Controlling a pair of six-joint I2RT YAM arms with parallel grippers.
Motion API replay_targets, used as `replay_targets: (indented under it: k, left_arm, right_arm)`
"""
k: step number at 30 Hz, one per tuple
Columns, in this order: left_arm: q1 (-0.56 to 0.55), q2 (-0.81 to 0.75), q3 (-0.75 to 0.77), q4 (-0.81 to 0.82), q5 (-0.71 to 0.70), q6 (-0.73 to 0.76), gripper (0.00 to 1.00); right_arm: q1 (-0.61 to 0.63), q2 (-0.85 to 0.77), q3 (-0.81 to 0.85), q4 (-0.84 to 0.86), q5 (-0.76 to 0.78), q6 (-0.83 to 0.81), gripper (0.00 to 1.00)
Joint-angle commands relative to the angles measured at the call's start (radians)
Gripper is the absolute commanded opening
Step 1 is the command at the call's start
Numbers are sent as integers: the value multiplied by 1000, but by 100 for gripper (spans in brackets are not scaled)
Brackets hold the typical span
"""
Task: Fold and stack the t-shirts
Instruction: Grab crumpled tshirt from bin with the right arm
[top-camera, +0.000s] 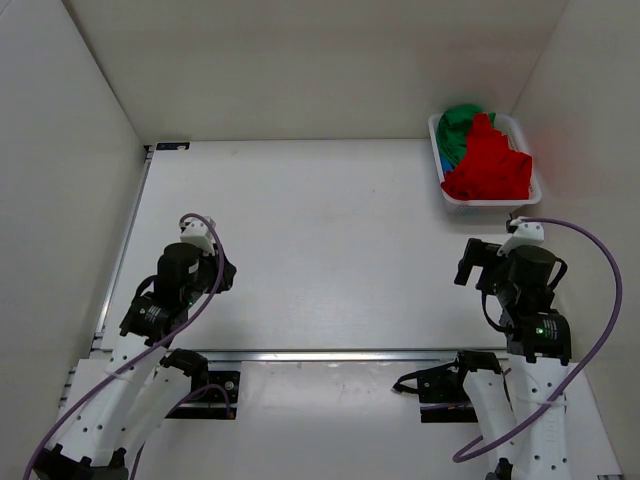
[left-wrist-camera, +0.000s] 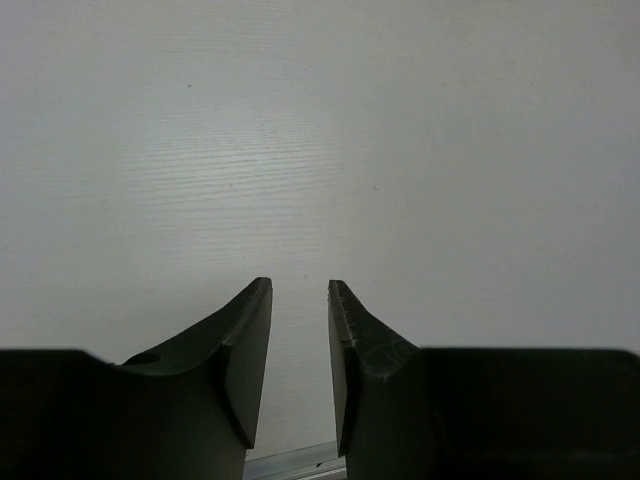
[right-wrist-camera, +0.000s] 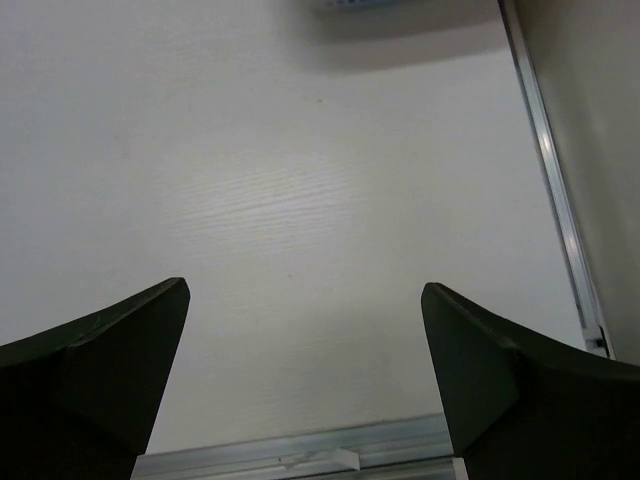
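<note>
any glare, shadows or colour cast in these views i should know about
Top external: even soft light, sharp; the red t-shirt tints the wall beside it pink. Left wrist: a bright patch glares on the table, corners dimmer, the left pincer a dark silhouette. Right wrist: the right pincer equally dark, a shadow lies under the basket at the top edge.

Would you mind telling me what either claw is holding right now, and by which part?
Nothing is held; the left claw and the right claw are both empty, jaws apart.
</note>
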Motion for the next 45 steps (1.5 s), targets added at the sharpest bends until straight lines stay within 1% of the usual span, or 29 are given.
replay_targets:
  k: [1,3,5,7,8,9,10,11,12,13,14,15,16,17,18,19,20,21,22,24,27,30,35,39,41,42,43,44,45]
  left_arm:
    - [-9,4,13,0,38,18,39]
    - [-18,20,12,0,44,19,39]
    - [-23,29,16,0,49,25,38]
    - [-41,26,18,-8,53,24,37]
    - [-40,30,18,-2,52,28,37]
    - [-34,24,12,3,50,27,36]
    - [-34,24,15,3,56,31,33]
    - [-32,17,12,0,52,32,22]
    - [-28,4,12,6,53,30,9]
    - [-25,1,12,9,76,33,0]
    - [-28,-8,9,9,72,33,0]
    - [-25,-19,12,15,76,42,0]
    - [-20,-22,6,15,81,38,5]
    - [-20,-29,9,18,82,38,13]
    - [-22,-33,7,18,90,41,26]
    - [-22,-39,6,18,90,39,33]
    - [-25,-39,9,18,90,44,37]
    - [-28,-39,9,18,96,42,41]
    - [-25,-45,10,14,90,50,43]
    - [-28,-43,6,17,92,39,45]
    - [-25,-51,1,20,82,35,44]
    - [-22,-51,4,21,76,30,44]
    - [4,-42,0,26,82,30,44]
    - [35,-42,-2,26,96,36,44]
    - [20,-34,-2,26,89,35,44]
    - [21,-45,-5,23,90,29,44]
    - [14,-37,-4,26,75,27,45]
    - [14,-40,-4,24,73,25,45]
    - [15,-45,-2,26,73,24,45]
  right_arm:
    - [-2,-15,3,129,-99,14,99]
    - [-26,14,-3,189,-171,27,99]
    - [-72,84,6,274,-261,41,100]
    - [-88,153,32,321,-320,55,97]
    - [-86,195,49,377,-333,62,70]
    - [-80,213,57,429,-338,61,7]
    - [-66,255,65,454,-323,70,0]
    - [-50,299,82,504,-309,62,0]
    - [-37,325,103,549,-309,53,0]
    - [-40,365,123,571,-332,49,15]
    - [-52,388,131,618,-382,42,39]
    - [-66,431,149,656,-408,55,52]
    - [-78,474,170,696,-421,59,50]
    - [-83,517,180,715,-410,71,51]
    - [-80,540,204,736,-374,78,52]
    - [-76,590,229,744,-340,75,43]
    - [-62,637,261,752,-328,75,35]
    - [-65,664,276,752,-303,76,35]
    - [-66,715,310,750,-297,82,40]
    - [-40,798,361,749,-242,67,47]
    - [-29,946,419,758,-168,62,48]
    - [-40,1074,505,754,-128,67,53]
    - [-51,1273,701,630,-73,61,59]
    - [-37,1391,821,518,-16,53,56]
    - [-42,1427,873,461,-21,59,55]
    - [-45,1436,893,432,-36,67,51]
    - [-49,1439,907,427,-38,73,40]
    - [-59,1435,908,407,-72,102,32]
    - [-65,1424,901,405,-100,130,8]
